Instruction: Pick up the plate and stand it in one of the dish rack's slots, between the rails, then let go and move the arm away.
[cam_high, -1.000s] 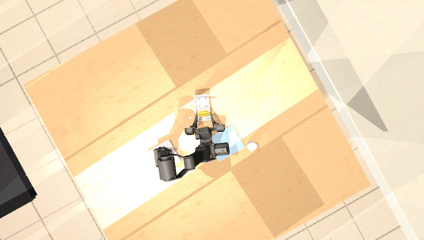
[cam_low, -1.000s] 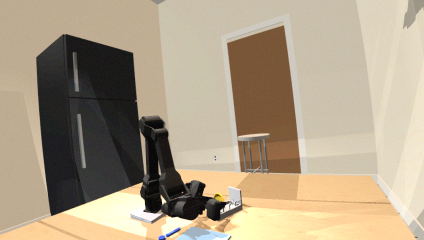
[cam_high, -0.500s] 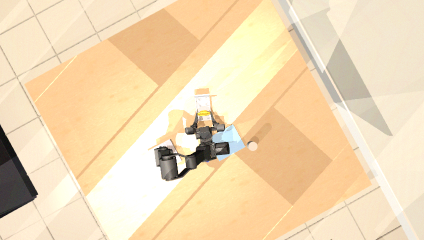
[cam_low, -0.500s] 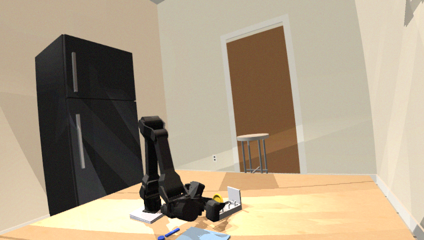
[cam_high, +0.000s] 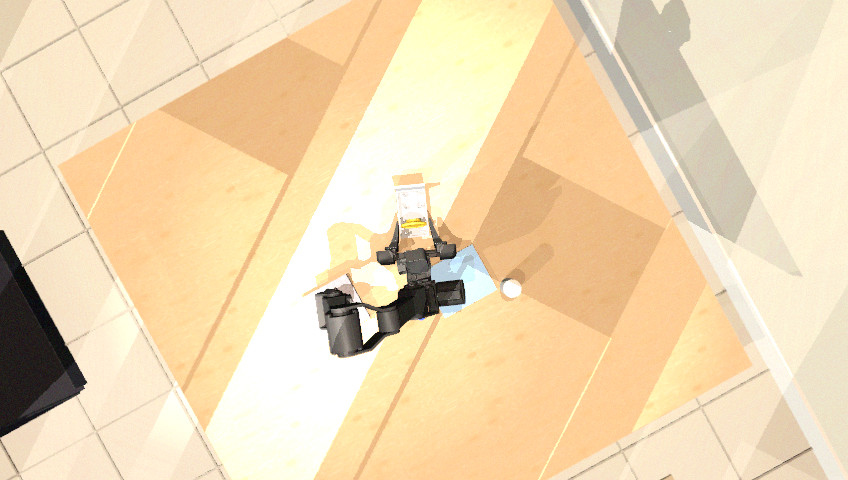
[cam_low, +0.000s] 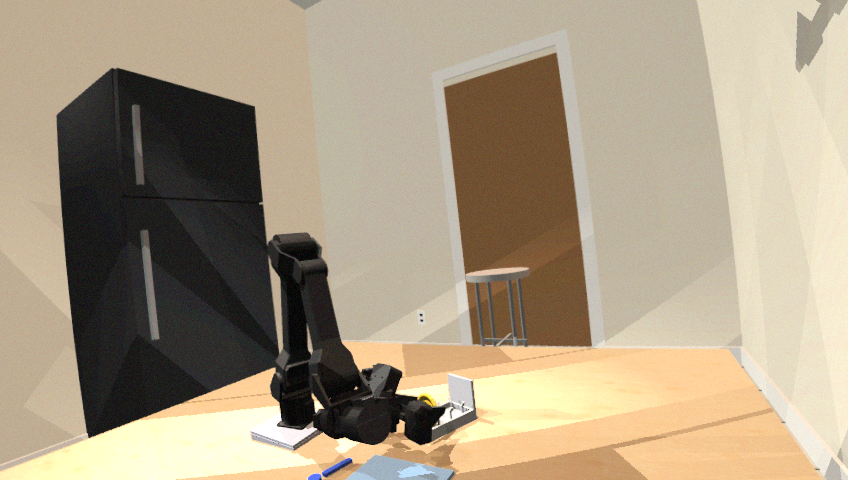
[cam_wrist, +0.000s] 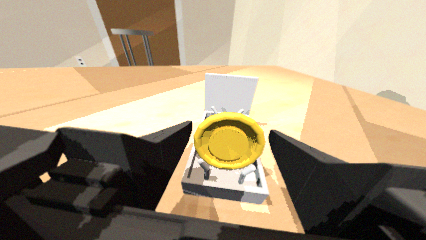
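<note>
The yellow plate (cam_high: 413, 223) (cam_low: 426, 399) (cam_wrist: 229, 142) stands nearly upright across the near part of the dish rack (cam_high: 411, 199) (cam_low: 455, 421) (cam_wrist: 225, 192). The rack is a light grey tray with short pegs and a tall panel at its far end. My gripper (cam_high: 414, 226) (cam_wrist: 230, 129) is open, with one finger on each side of the plate. A narrow gap shows between each fingertip and the plate's rim in the wrist view. The plate's lower edge and exact slot are hard to make out.
A light blue sheet (cam_high: 467, 278) (cam_low: 398, 469) lies beside the arm, with a white ball (cam_high: 510, 288) past its corner. A blue pen-like object (cam_low: 337, 467) lies near it. A stool (cam_low: 497, 275) and a black fridge (cam_low: 184, 237) stand beyond the wooden surface.
</note>
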